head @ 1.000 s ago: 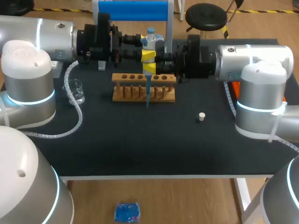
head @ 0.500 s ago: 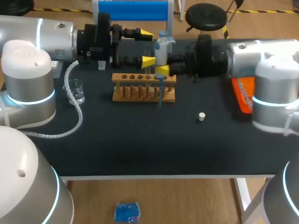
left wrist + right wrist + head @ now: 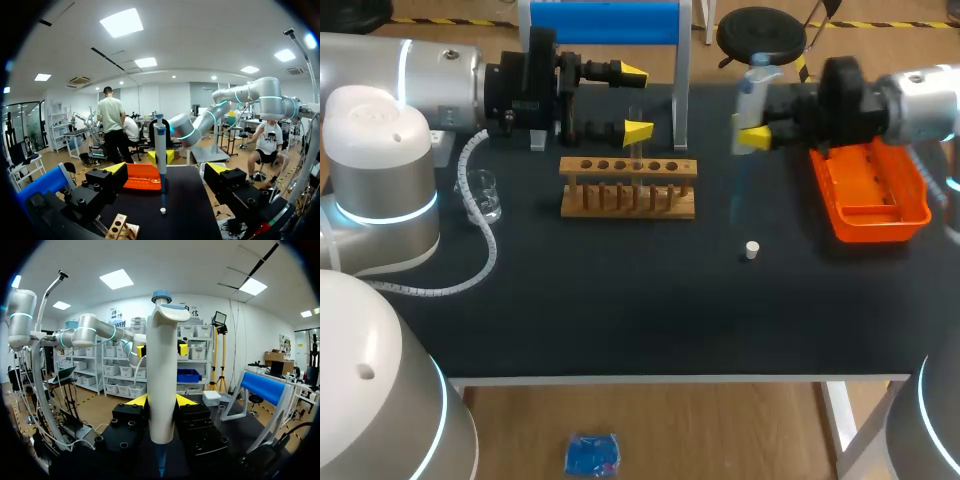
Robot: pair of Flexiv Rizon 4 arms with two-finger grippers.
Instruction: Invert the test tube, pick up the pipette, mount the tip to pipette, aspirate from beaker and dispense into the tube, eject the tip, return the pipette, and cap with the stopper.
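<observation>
My right gripper [image 3: 752, 128] is shut on the white pipette [image 3: 753, 95], which hangs upright with its blue tip pointing down, over the mat between the wooden rack [image 3: 628, 188] and the orange tray [image 3: 870, 200]. The right wrist view shows the pipette [image 3: 164, 375] clamped between both yellow fingers. Behind the rack, my left gripper [image 3: 635, 100] stands open, and a faint clear test tube [image 3: 636, 116] rises from the rack between its fingers. Ahead of the left gripper [image 3: 166, 169], the pipette [image 3: 160, 145] hangs above the stopper [image 3: 163, 211]. The small white stopper [image 3: 752, 250] lies on the mat.
A glass beaker [image 3: 484, 196] stands on the left by my left arm's cable. The blue-topped stand [image 3: 605, 22] is at the back, and a small white box [image 3: 442, 148] sits at the far left. The black mat [image 3: 620, 300] reaches to the front edge.
My left gripper has opened wide behind the rack. My right arm has carried the pipette away from the rack to the right, toward the orange tray.
</observation>
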